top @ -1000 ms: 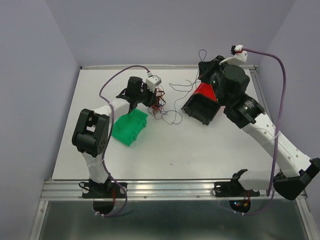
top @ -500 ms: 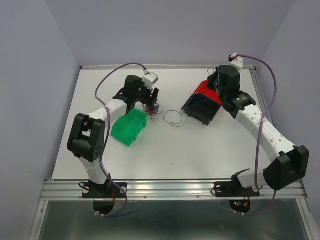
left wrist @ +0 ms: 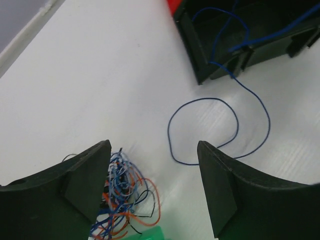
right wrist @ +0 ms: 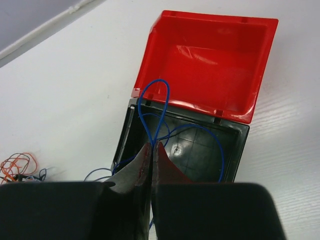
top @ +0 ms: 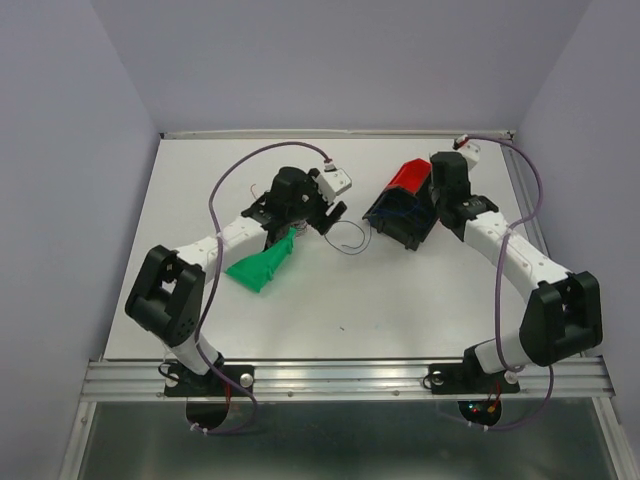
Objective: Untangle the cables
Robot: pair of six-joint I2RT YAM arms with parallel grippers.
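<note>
The cables lie in two lots. A tangle (left wrist: 122, 192) of blue, orange-red and black cables sits on the table well below my left gripper. My left gripper (left wrist: 155, 167) hangs open above the table with nothing between its fingers. One separate blue cable (left wrist: 169, 131) loops on the table and runs up into the black bin (left wrist: 200, 55). Above that bin, my right gripper (right wrist: 152, 146) is shut on the blue cable (right wrist: 159, 107), which arches up past the fingertips.
The red bin (right wrist: 210, 60) lies open side up against the black bin (right wrist: 197, 147). A green bin (top: 260, 265) sits by the left arm, with its edge just below the tangle. Purple hoses arc over both arms. The table's back edge (top: 330, 133) runs behind.
My left gripper opened and let go of the tangle, then swung right. My right arm came down over the black bin with the blue cable. The green bin stayed where it was.
</note>
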